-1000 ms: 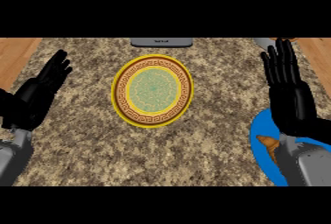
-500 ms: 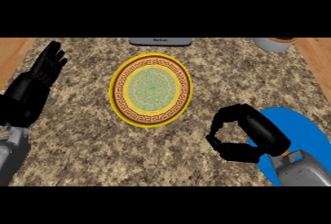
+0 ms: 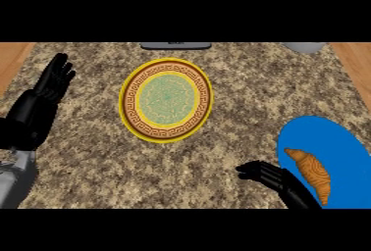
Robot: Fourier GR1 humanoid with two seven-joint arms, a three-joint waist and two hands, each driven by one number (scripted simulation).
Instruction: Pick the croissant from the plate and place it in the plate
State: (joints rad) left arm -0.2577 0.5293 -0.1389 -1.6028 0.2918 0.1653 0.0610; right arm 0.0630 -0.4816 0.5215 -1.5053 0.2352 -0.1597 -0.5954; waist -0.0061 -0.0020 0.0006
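Blue plate (image 3: 340,142), near right, now shows the croissant (image 3: 310,172) uncovered. The right hand (image 3: 274,177) has dropped just left of it, closure indeterminate, so the grasp is judged pending. The left hand (image 3: 39,105) rests open at far left.

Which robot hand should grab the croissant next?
Right. The right robot hand is beside the croissant on the blue plate; the left robot hand rests far off, across the yellow plate.

- Counter (image 3: 217,162): speckled stone top.
- Slab (image 3: 176,45): dark grey, at the far edge, cut off.
- Vessel (image 3: 308,47): pale grey, far right, cut off.
- Wood (image 3: 14,56): flanks both sides.
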